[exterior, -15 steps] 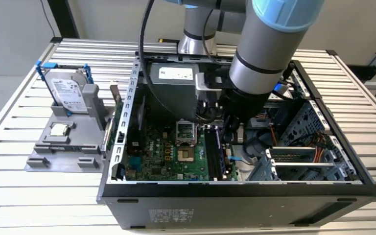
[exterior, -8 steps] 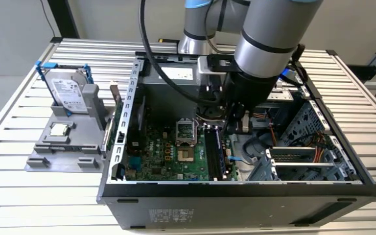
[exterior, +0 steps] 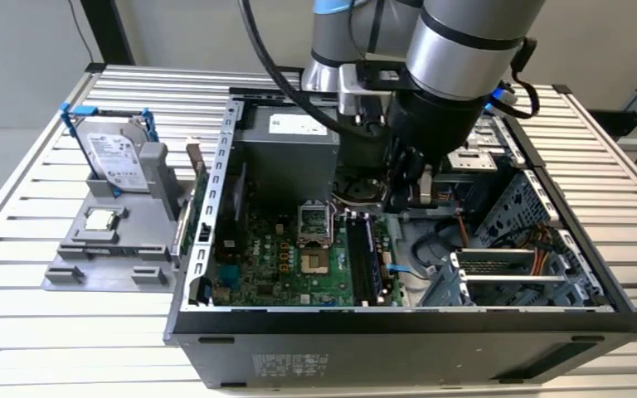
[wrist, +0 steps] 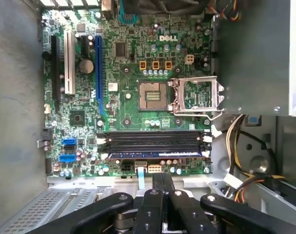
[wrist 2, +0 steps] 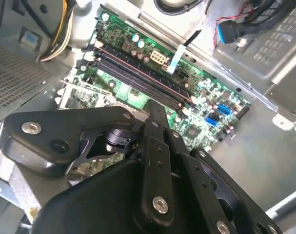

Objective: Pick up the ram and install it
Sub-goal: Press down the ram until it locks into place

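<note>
Ram (exterior: 365, 257) looks slotted, centre of exterior view; gripper (wrist: 162, 179) clenched, empty, above. Best pressed evenly until latches click.

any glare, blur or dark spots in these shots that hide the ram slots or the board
In the first wrist view the green motherboard is evenly lit and sharp, and the long dark blue-green ram stick sits in the black slots, readable. In the second wrist view the black pincer looms soft and dark in the foreground, covering part of the board. In the exterior view the case interior is shadowed under the grey robot arm.
</note>
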